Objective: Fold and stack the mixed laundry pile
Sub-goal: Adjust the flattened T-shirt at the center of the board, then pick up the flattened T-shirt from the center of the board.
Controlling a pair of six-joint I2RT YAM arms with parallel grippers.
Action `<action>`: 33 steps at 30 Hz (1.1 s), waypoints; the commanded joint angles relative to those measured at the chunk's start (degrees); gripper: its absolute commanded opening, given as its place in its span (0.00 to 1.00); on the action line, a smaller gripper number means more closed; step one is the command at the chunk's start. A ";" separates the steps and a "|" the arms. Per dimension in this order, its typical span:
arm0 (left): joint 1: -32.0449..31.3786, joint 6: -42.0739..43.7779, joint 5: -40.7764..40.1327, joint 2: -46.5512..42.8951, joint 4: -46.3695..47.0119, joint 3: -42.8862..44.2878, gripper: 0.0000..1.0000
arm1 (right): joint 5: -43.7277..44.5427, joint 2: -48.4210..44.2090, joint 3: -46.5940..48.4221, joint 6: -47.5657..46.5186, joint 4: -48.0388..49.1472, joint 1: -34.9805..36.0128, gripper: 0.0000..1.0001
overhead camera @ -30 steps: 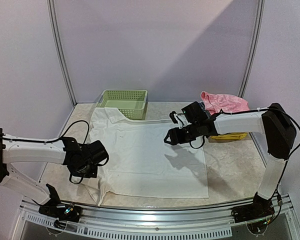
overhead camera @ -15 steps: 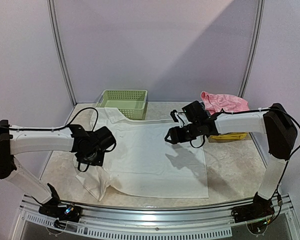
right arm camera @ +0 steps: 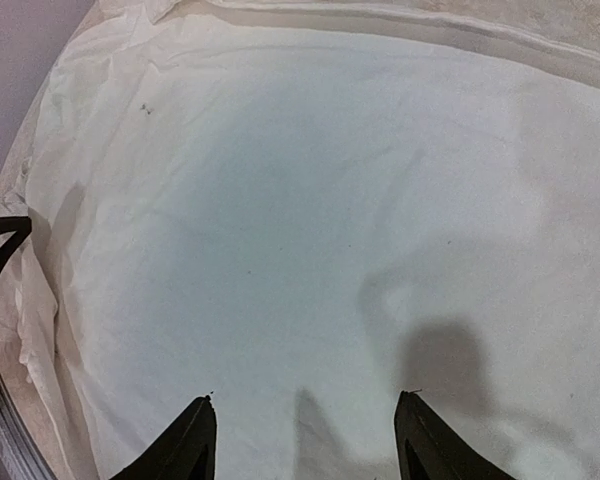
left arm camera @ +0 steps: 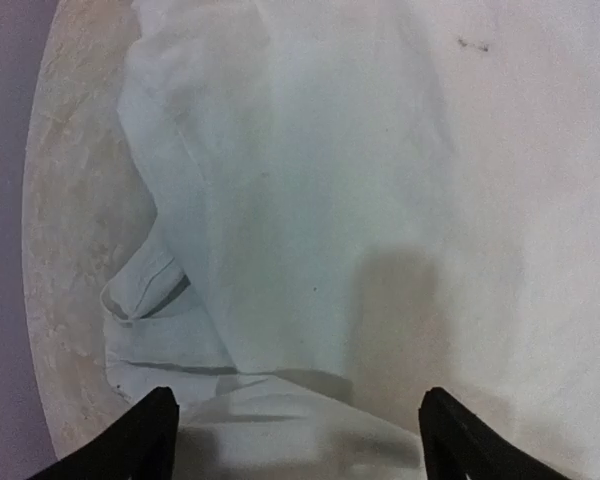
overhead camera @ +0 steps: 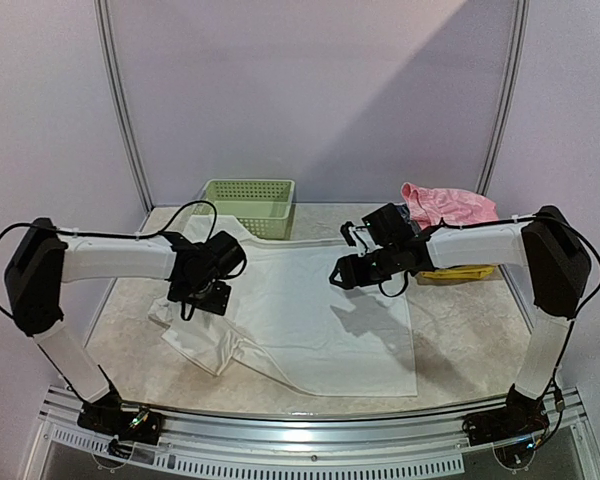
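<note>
The white shirt [overhead camera: 320, 320] lies mid-frame, one side bunched up, not folded yet. The pink cloth [overhead camera: 448, 205] waits at upper right. The left gripper [left arm camera: 295, 420] is wide open and the right gripper [right arm camera: 305, 405] part open, both holding nothing.

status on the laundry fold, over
Left gripper open, right gripper open, both empty above white piece. Left edge bunched. Pink piece far right. Nothing blocking.
</note>
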 commanded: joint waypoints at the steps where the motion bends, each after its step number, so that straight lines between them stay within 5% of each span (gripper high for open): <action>1: -1.84 -3.92 -2.40 -10.13 -6.86 -3.38 0.91 | -0.05 2.63 2.37 0.24 -0.02 -0.16 0.62; 8: -3.61 -15.62 1.27 -22.26 -14.95 -12.50 0.79 | -0.26 4.35 3.86 -0.30 -0.21 -0.18 0.62; 13: -1.95 -17.28 3.61 -25.27 -5.65 -20.84 0.75 | -0.90 4.70 4.13 -0.46 0.10 -0.13 0.62; 23: 12.28 -10.99 12.14 -24.57 15.93 -30.27 0.65 | -0.53 2.73 2.21 -0.30 0.15 -0.19 0.62; 33: 16.48 -10.62 17.69 -20.26 20.10 -31.87 0.47 | 0.39 1.75 1.59 -0.11 -0.47 -0.18 0.62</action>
